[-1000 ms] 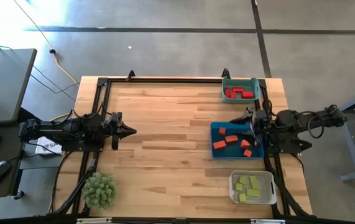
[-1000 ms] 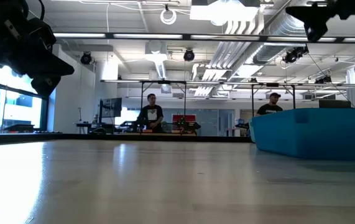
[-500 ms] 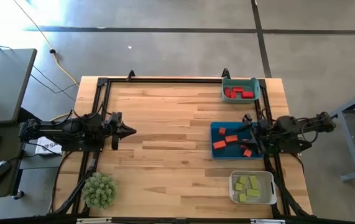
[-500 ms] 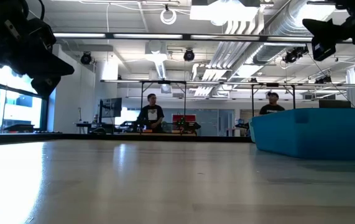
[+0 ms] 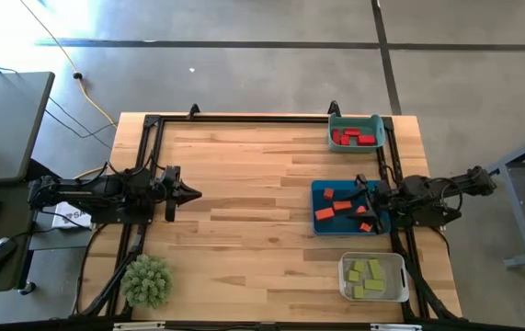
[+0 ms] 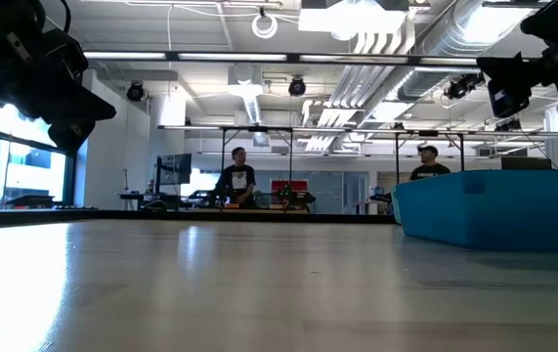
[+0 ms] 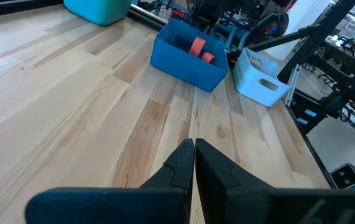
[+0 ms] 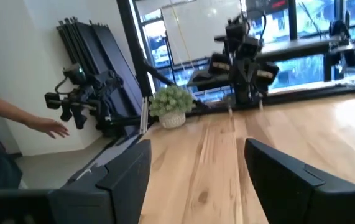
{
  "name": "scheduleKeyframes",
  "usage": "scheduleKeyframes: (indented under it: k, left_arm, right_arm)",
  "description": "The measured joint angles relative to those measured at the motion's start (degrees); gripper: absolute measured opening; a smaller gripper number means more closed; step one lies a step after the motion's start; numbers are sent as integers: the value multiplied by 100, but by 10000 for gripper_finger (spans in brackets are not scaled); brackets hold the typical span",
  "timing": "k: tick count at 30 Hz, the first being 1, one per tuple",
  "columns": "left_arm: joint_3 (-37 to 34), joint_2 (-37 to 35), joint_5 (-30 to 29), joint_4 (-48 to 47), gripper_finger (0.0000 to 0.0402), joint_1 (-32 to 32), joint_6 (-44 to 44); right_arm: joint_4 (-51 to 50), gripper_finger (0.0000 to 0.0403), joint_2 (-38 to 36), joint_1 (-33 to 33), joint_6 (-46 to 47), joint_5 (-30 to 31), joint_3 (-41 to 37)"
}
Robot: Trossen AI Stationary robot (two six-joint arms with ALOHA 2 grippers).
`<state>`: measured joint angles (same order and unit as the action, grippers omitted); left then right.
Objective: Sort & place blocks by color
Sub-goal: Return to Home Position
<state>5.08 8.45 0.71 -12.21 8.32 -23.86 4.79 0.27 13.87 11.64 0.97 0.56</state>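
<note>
The right gripper [image 5: 364, 195] hangs over the blue bin [image 5: 340, 223] at its outer edge, fingers spread wide with nothing between them. Orange blocks [image 5: 324, 214] lie scattered inside the blue bin. Near one end of the blue bin stands a teal bin [image 5: 355, 119] holding red blocks [image 5: 352, 138]; near the other end is a white bin [image 5: 402, 276] holding yellow-green blocks [image 5: 373, 268]. The left gripper [image 5: 195, 193], fingers pressed together, waits well apart from the blue bin, across the table [image 5: 244, 184].

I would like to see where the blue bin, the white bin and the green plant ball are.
blue bin [image 5: 314, 196]: high view, on its left rim.
white bin [image 5: 342, 276]: high view, on its left rim.
green plant ball [image 5: 146, 280]: high view, on its middle.
</note>
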Motion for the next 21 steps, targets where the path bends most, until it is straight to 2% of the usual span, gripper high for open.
scheduleKeyframes:
  k: [9, 21]
  left_arm:
    - [0, 0, 2, 0, 5, 2, 1]
    - [0, 0, 9, 0, 5, 2, 1]
  right_arm:
    - [-368, 247, 2, 0, 784, 2, 0]
    - [-368, 247, 2, 0, 782, 2, -2]
